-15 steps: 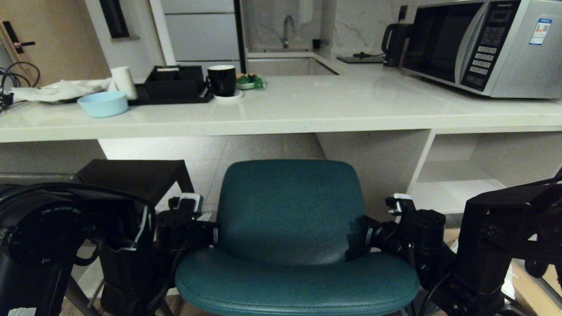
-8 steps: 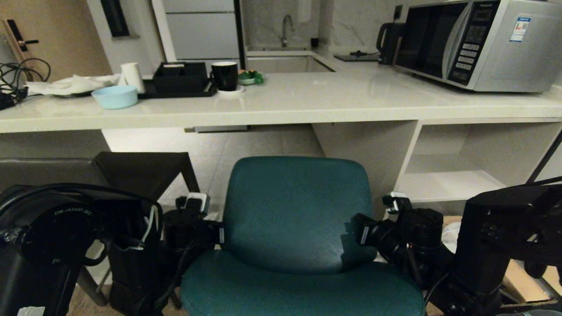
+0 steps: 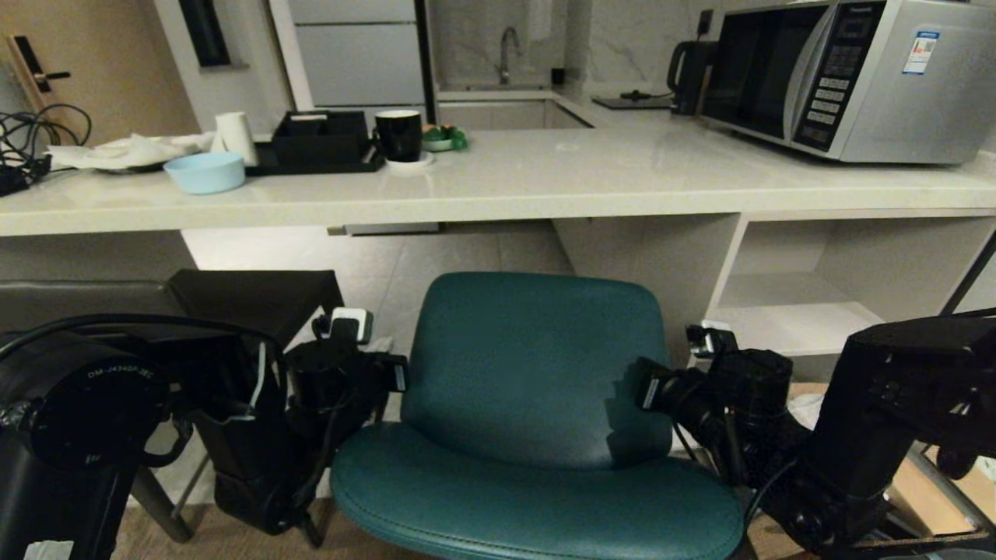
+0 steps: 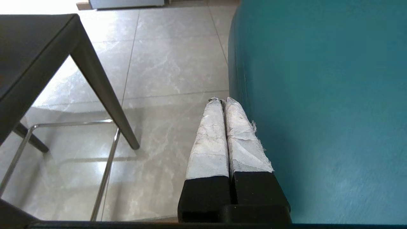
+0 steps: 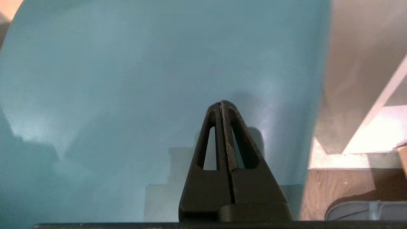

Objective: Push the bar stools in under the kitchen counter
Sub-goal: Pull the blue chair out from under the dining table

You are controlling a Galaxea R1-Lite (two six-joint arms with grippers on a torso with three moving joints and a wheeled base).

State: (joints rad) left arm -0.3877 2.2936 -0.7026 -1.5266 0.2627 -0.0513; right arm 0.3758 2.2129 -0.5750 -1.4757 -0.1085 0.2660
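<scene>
The teal leather stool with curved backrest (image 3: 529,389) is flanked by the left gripper (image 4: 224,101) and right gripper (image 5: 221,103), jaws pressed together, empty. A pale blue bowl (image 3: 205,171), contents unseen, sits on the off-white stone counter (image 3: 545,187) above the stool. Open tiled floor (image 3: 436,257) is seen beyond the stool, under the counter edge.

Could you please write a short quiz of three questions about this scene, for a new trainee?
1. True or false: the teal stool is already under the kitchen counter.
2. Where is the dark stool?
A. on the robot's left of the teal stool
B. on its right
C. on top of the counter
3. Fill in: the left tool and the right tool, one by each side of the teal backrest, are both ____.

Key:
1. False: its seat and backrest stand in front of the counter edge.
2. A
3. Shut
</scene>
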